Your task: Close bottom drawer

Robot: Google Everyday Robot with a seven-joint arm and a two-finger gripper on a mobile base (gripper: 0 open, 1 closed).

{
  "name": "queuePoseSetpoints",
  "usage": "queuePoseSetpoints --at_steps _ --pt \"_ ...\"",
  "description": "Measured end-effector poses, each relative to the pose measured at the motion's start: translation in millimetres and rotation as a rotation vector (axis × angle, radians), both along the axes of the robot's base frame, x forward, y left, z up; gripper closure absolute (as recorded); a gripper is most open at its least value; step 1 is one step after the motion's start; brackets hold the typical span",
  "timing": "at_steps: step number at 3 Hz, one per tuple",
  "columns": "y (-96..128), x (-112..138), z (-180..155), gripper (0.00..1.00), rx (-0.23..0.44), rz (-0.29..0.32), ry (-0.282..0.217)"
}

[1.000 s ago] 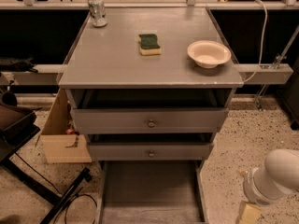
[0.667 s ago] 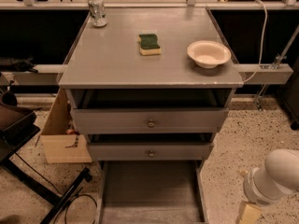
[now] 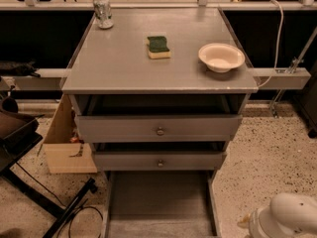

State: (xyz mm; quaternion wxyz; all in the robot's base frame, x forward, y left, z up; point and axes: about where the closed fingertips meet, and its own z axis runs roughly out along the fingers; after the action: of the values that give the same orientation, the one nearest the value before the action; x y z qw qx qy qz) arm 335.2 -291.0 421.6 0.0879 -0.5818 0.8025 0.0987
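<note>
The grey cabinet (image 3: pixel 124 68) has three drawers. The bottom drawer (image 3: pixel 159 202) is pulled far out toward me as a long shallow tray. Its floor and side rails show, but its front panel and knob are cut off by the lower edge of the view. The middle drawer (image 3: pixel 158 161) and the top drawer (image 3: pixel 158 129) stick out a little, each with a small round knob. My gripper (image 3: pixel 285 219) is the white rounded body at the bottom right, to the right of the open drawer's right rail and apart from it.
On the cabinet top stand a can (image 3: pixel 103 11), a green and yellow sponge (image 3: pixel 159 47) and a pale bowl (image 3: pixel 221 57). A cardboard box (image 3: pixel 64 143) sits on the floor at the left, with a black stand and cable (image 3: pixel 59 207) in front of it.
My gripper has sunk lower in the view at the bottom right. The drawers and the things on the cabinet top have not moved.
</note>
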Motion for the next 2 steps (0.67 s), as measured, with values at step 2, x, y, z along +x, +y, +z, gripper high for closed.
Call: queuePoseSetpoints --at_steps 2 --pt "2 -10 -141 0.86 0.104 0.021 0.002"
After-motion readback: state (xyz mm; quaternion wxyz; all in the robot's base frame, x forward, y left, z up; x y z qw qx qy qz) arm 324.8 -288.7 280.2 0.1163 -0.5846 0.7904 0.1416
